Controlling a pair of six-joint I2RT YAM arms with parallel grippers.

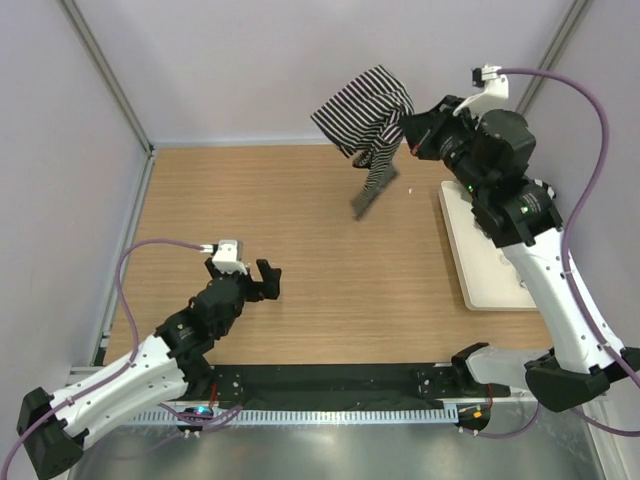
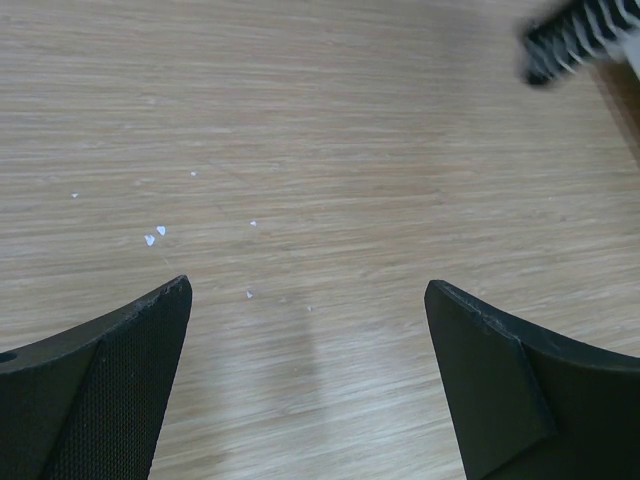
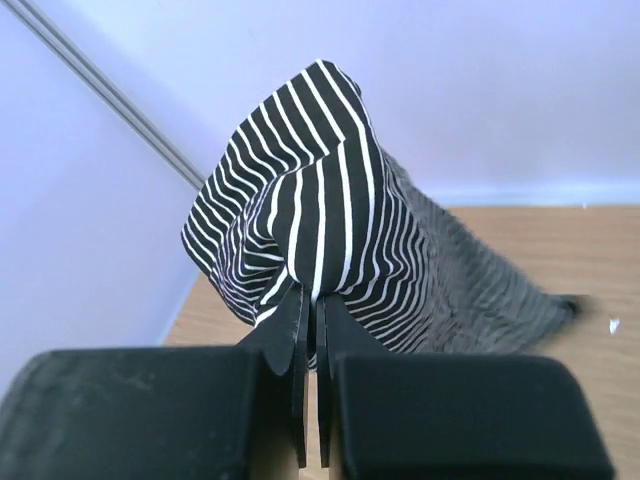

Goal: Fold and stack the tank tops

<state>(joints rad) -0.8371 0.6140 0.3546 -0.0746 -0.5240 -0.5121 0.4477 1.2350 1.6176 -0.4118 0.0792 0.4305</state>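
The soft black-and-white striped cloth tank top (image 3: 310,200) was pinched between the shut fingers of the right gripper (image 3: 312,300), bunched up just past the tips. That was made clearest by the right wrist view. From the top, it was seen hanging below that gripper over the wooden table (image 1: 300,220). The left gripper (image 2: 308,290) was spread wide open with nothing held; a strip of the cloth was caught far ahead to its right.
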